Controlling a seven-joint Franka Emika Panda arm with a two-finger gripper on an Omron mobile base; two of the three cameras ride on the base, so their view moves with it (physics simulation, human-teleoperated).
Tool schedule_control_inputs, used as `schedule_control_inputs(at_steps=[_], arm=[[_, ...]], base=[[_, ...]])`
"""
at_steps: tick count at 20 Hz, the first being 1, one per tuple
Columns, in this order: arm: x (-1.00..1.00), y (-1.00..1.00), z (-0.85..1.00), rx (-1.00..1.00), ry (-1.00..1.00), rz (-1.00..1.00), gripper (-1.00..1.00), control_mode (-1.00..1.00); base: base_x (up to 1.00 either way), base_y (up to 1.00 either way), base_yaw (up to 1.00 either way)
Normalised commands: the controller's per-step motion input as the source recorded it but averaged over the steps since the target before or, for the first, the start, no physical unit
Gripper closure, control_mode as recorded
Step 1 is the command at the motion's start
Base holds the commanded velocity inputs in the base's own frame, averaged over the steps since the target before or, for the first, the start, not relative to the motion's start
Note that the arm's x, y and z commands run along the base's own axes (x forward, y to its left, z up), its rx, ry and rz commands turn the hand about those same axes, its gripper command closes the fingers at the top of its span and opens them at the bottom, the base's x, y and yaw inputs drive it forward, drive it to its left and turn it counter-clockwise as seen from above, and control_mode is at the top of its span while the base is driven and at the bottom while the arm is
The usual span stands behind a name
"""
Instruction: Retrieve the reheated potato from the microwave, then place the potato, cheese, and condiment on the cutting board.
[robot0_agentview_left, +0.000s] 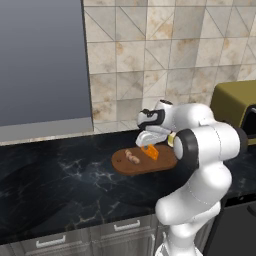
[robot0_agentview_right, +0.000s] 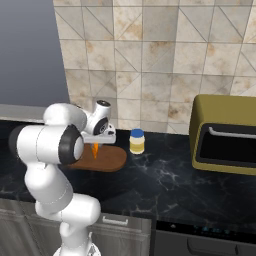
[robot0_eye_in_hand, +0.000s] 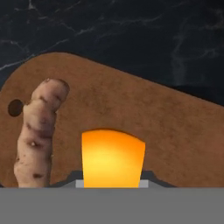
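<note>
At the centre of the left base view the white arm's two-finger gripper (robot0_agentview_left: 149, 146) is clamped on the small orange wedge of cheese (robot0_eye_in_hand: 113, 158), holding it over the flat reddish-brown oval wooden cutting board (robot0_eye_in_hand: 175, 131). Lower left in the hand view, the tan-brown oblong potato (robot0_eye_in_hand: 39, 131) lies on the board beside the cheese. Right of the board in the right base view, the pale blue-capped condiment bottle (robot0_agentview_right: 137, 141) stands on the black marbled counter (robot0_agentview_right: 165, 185).

Orange cheese (robot0_eye_in_hand: 113, 157) in claw (robot0_eye_in_hand: 112, 183), potato (robot0_eye_in_hand: 38, 133) beside, cutting board (robot0_eye_in_hand: 166, 131) beneath
</note>
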Motion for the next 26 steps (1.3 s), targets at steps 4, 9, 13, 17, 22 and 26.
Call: schedule_control_inputs(at_steps=[4, 9, 13, 17, 22, 26], arm=[[0.0, 0.01, -0.25, 0.0, 0.08, -0.03, 1.0, -1.0], [0.04, 0.09, -0.21, 0.0, 0.05, -0.06, 1.0, -1.0], [0.16, 0.09, -0.12, 0.0, 0.0, -0.06, 1.0, -1.0], [0.17, 0.11, -0.09, 0.0, 0.0, -0.05, 1.0, -1.0], [0.1, 0.21, -0.18, 0.0, 0.0, -0.02, 1.0, -1.0], [0.1, 0.25, -0.2, 0.0, 0.0, -0.01, 1.0, -1.0]], base=[[0.0, 0.0, 0.0], [0.0, 0.0, 0.0], [0.0, 0.0, 0.0], [0.0, 0.0, 0.0], [0.0, 0.0, 0.0], [0.0, 0.0, 0.0]])
